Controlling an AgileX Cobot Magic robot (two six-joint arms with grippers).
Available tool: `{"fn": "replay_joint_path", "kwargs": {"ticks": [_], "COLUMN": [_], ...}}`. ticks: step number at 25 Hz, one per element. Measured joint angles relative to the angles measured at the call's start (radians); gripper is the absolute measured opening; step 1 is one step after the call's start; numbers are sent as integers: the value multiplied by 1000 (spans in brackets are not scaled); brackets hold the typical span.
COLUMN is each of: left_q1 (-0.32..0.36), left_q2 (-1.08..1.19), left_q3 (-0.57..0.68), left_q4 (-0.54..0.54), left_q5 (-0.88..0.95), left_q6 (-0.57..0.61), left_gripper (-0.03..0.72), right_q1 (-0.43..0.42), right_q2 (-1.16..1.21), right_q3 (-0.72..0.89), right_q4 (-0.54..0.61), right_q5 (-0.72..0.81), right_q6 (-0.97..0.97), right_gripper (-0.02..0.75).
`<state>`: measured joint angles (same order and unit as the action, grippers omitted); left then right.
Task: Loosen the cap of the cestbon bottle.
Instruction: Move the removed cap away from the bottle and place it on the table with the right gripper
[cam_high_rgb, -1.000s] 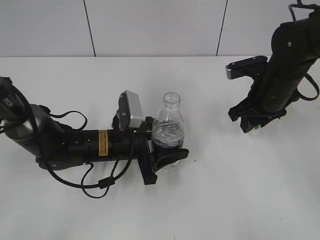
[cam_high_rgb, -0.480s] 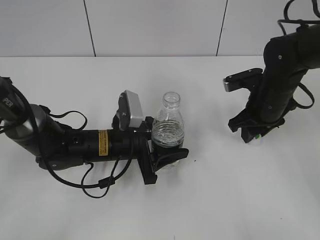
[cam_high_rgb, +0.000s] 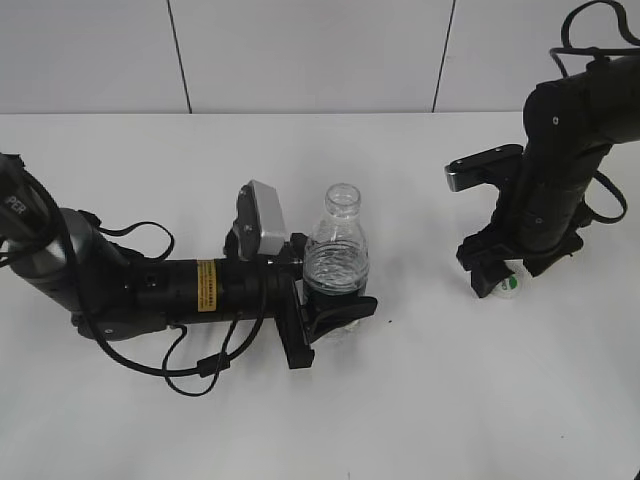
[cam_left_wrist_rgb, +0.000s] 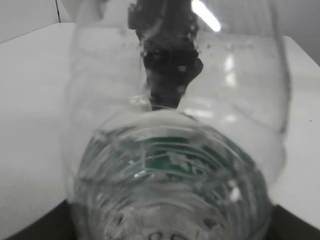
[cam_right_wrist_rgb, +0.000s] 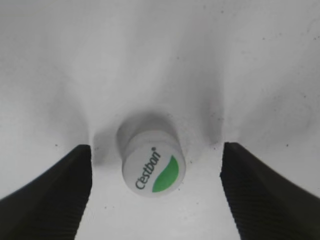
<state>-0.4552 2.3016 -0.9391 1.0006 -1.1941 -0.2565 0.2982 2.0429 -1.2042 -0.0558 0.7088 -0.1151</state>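
- Right wrist view: the cap (cam_right_wrist_rgb: 151, 166) sits on the white table (cam_right_wrist_rgb: 260, 60) on its own, logo up, between the two fingers (cam_right_wrist_rgb: 47, 192) of the right gripper (cam_right_wrist_rgb: 156, 195); fingers spread wide, clear gaps on both sides, nothing pinched.
- Exterior view: half a second ago the cap was tucked in that gripper's tip; now it lies on the table just under the right gripper (cam_high_rgb: 497, 280), which has opened and let go.
- Bottle (cam_high_rgb: 337, 262) stands upright near the middle of the table, mouth open, no cap on it.
- Left gripper (cam_high_rgb: 335, 312) is closed around the bottle's lower body; unchanged over the last second.
- Judgement: cap is fully off and set down, so loosening looks done; only letting go of the bottle and arm retreat remain.
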Motion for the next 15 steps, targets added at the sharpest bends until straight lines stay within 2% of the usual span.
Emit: {"fn": "replay_joint_path", "kwargs": {"ticks": [2,6,15], "left_q1": [0,0,0], "left_q2": [0,0,0], "left_q3": [0,0,0], "left_q4": [0,0,-6], "left_q5": [0,0,-8], "left_q6": [0,0,-2], "left_gripper": [400,404,500], "right_q1": [0,0,0], "right_q2": [-3,-22,-55], "right_q3": [0,0,0], "right_q4": [0,0,0], "right_q5": [4,20,27], "right_q6": [0,0,-1], "right_gripper": [620,622,597]}}
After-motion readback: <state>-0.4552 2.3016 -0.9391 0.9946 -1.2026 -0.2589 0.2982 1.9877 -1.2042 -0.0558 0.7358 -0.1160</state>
